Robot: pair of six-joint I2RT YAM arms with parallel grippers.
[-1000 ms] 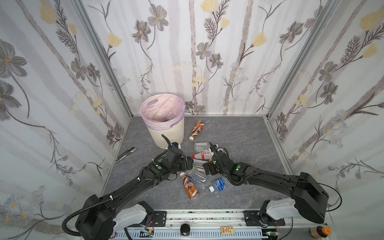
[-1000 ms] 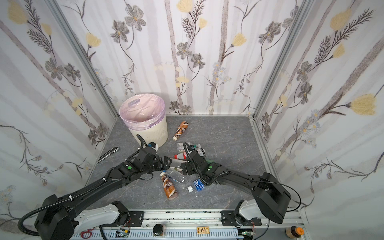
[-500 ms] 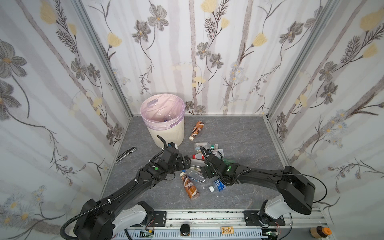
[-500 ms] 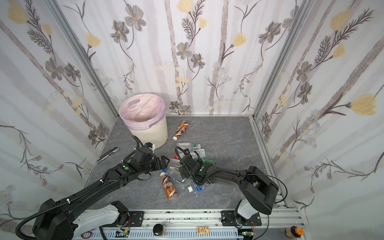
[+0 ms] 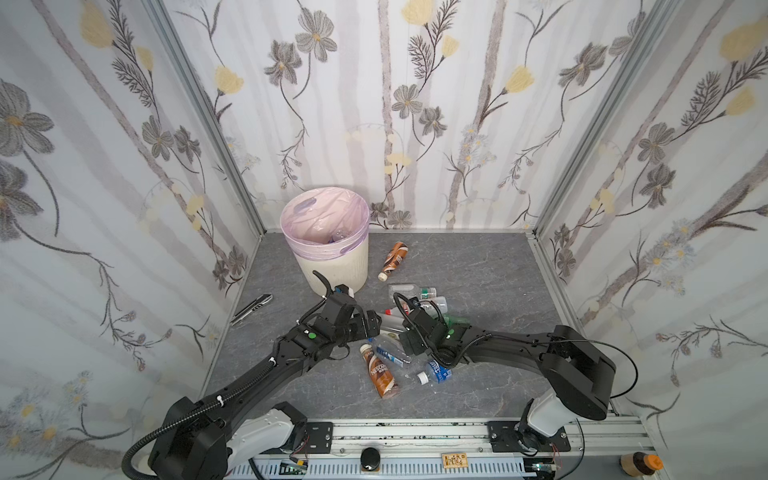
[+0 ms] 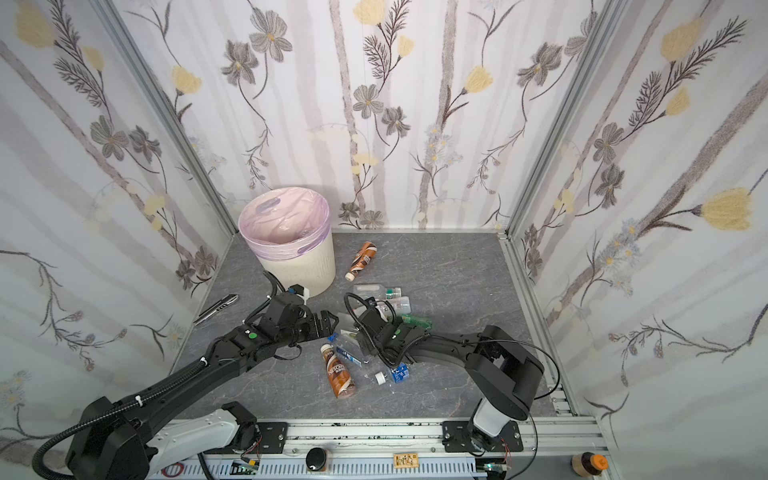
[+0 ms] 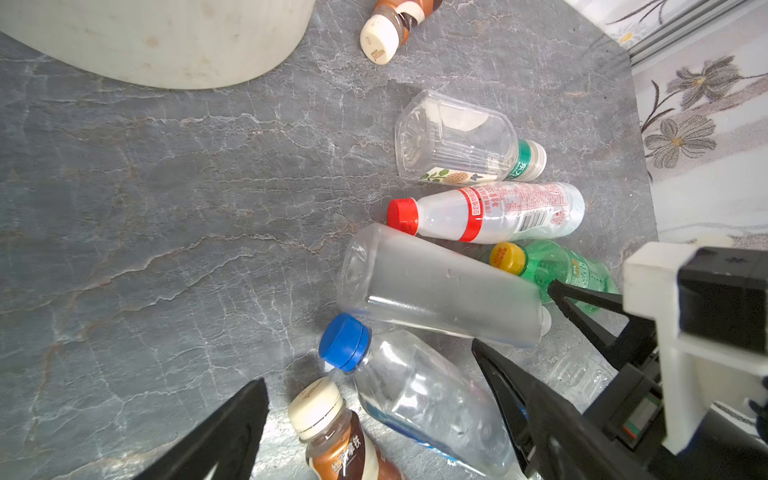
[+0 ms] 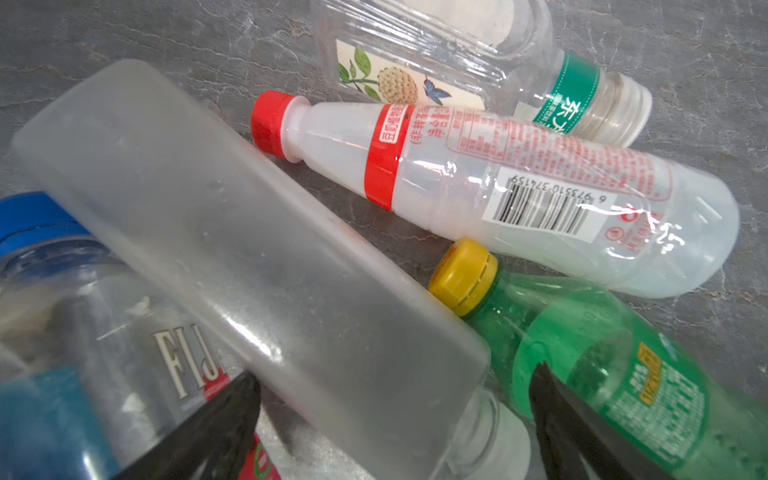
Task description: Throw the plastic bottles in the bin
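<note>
The right gripper point(image 8: 392, 374) is hanging low over the heap with its jaws standing wide apart and gripping nothing, straddling the neck end of the frosted clear square-sided plastic bottle point(image 8: 249, 249), probably because that narrow end is offering an easier bite than the broad body. This bottle is lying on its side near the middle of the grey marbled desk point(image 5: 478, 270), its long axis running roughly between the left and right edges, flat base pointing at the left gripper point(image 7: 374, 399) and white cap toward the right arm. The left gripper is facing in from the opposite side, jaws likewise spread and empty, hovering over the clear round plastic bottle with the blue cap point(image 7: 415, 395), whose cap is pointing toward the back left corner while its body is trailing toward the front edge. Just behind, the milky red-capped plastic bottle point(image 8: 498, 187) and the green plastic bottle with the yellow cap point(image 8: 602, 353) are lying with caps toward the left edge. The round cream-white ribbed plastic bin with the pale pink liner point(image 5: 332, 266) is standing in the back left corner, well apart from the heap, already holding at least one clear bottle
</note>
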